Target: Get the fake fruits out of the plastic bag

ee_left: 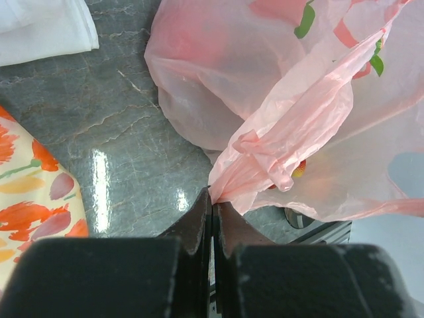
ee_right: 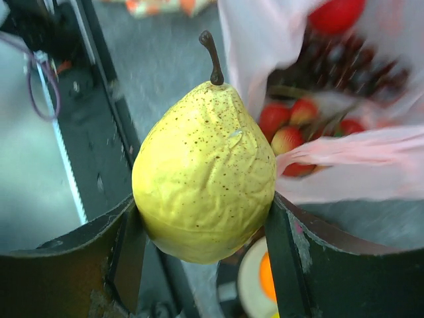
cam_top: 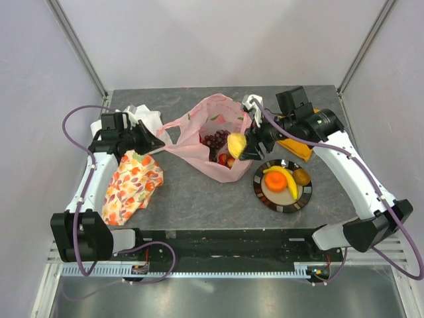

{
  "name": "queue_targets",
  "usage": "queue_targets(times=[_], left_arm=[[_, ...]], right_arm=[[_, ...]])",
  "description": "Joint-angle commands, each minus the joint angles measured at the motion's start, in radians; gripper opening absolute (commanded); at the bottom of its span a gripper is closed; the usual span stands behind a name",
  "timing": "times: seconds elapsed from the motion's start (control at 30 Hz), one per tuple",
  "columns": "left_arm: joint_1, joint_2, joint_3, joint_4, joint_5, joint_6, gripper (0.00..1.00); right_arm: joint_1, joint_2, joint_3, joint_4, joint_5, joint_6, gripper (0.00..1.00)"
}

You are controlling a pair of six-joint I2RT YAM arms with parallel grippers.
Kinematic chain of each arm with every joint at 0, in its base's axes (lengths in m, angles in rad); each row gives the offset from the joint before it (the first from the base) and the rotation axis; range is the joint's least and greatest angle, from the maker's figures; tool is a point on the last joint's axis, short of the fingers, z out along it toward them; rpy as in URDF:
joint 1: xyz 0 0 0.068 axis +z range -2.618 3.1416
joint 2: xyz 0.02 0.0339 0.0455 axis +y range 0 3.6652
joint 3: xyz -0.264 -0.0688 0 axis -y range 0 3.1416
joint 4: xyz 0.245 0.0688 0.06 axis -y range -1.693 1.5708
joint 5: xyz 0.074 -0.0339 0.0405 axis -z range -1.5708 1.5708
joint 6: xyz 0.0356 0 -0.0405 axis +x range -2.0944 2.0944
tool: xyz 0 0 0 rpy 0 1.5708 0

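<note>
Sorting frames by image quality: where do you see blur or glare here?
Right wrist: the yellow pear is sharp, the grapes and pink bag behind it smeared. Left wrist: bright glare patches on the tabletop, bag crisp. Top external: evenly lit, no blur.

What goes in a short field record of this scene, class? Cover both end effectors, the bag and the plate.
left end effector: shut on a bunched edge of the bag
right end effector: shut on a yellow pear, by the bag's mouth
bag: pink, open, lying on the table; grapes and red fruits inside
plate: holds a banana, an orange and a brown fruit
floral cloth: on the table by the left arm
</note>
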Motion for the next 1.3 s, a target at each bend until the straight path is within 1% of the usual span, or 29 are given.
queue_targets(times=[0.0,0.03,0.07,0.1,0.17,0.23,0.27,0.3,0.33,0.43,0.47,0.57,0.6,0.67,0.8,0.9,1.0,1.03,1.13,1.2,1.23,1.27], left_arm=[[0.007,-0.002,0.044,0.027,0.032,-0.01,0.02],[0.007,-0.004,0.05,0.024,0.032,-0.008,0.01],[0.007,-0.004,0.054,0.021,0.032,-0.005,0.02],[0.007,-0.002,0.055,0.02,0.032,-0.007,0.02],[0.007,-0.002,0.049,0.027,0.029,-0.011,0.02],[0.009,-0.005,0.041,0.039,0.031,-0.016,0.01],[0.007,-0.005,0.037,0.042,0.034,-0.02,0.02],[0.009,-0.007,0.034,0.045,0.04,-0.022,0.02],[0.007,-0.007,0.032,0.053,0.043,-0.024,0.02],[0.007,-0.002,0.032,0.056,0.054,-0.028,0.02],[0.007,-0.002,0.032,0.057,0.055,-0.025,0.01],[0.009,-0.008,0.034,0.057,0.054,-0.013,0.01],[0.009,-0.008,0.032,0.057,0.052,-0.01,0.02],[0.01,-0.015,0.028,0.057,0.054,-0.004,0.01],[0.02,-0.025,0.011,0.059,0.052,0.002,0.02],[0.027,-0.036,-0.002,0.057,0.052,0.004,0.02],[0.038,-0.041,-0.006,0.053,0.054,0.009,0.01],[0.036,-0.042,-0.008,0.053,0.054,0.009,0.02],[0.043,-0.038,-0.011,0.06,0.052,0.001,0.02],[0.044,-0.033,-0.011,0.066,0.057,-0.005,0.02],[0.046,-0.028,-0.006,0.073,0.057,-0.008,0.01],[0.046,-0.027,-0.005,0.074,0.06,-0.01,0.02]], right_arm=[[-0.028,0.006,-0.123,-0.113,0.047,-0.151,0.56],[-0.037,-0.029,-0.138,-0.148,0.067,-0.195,0.56],[-0.045,-0.047,-0.146,-0.227,0.086,-0.236,0.56],[-0.063,-0.064,-0.157,-0.259,0.128,-0.291,0.56],[-0.103,-0.112,-0.203,-0.308,0.144,-0.318,0.56],[-0.167,-0.13,-0.239,-0.322,0.159,-0.359,0.56],[-0.189,-0.129,-0.249,-0.32,0.166,-0.379,0.56],[-0.238,-0.123,-0.263,-0.32,0.173,-0.407,0.56],[-0.264,-0.101,-0.287,-0.316,0.193,-0.468,0.55],[-0.365,-0.029,-0.318,-0.282,0.245,-0.558,0.55],[-0.397,-0.011,-0.325,-0.227,0.27,-0.58,0.55],[-0.425,0.087,-0.336,-0.143,0.322,-0.608,0.56],[-0.428,0.135,-0.333,-0.123,0.328,-0.608,0.56],[-0.434,0.176,-0.32,-0.069,0.339,-0.606,0.56],[-0.435,0.285,-0.246,-0.032,0.341,-0.571,0.57],[-0.436,0.321,-0.209,-0.03,0.334,-0.563,0.57],[-0.431,0.299,-0.177,-0.047,0.299,-0.56,0.57],[-0.424,0.289,-0.165,-0.078,0.29,-0.556,0.57],[-0.357,0.21,-0.157,-0.127,0.265,-0.518,0.57],[-0.259,0.134,-0.207,-0.133,0.273,-0.465,0.57],[-0.219,0.114,-0.227,-0.123,0.296,-0.365,0.57],[-0.153,0.097,-0.247,-0.113,0.299,-0.299,0.57]])
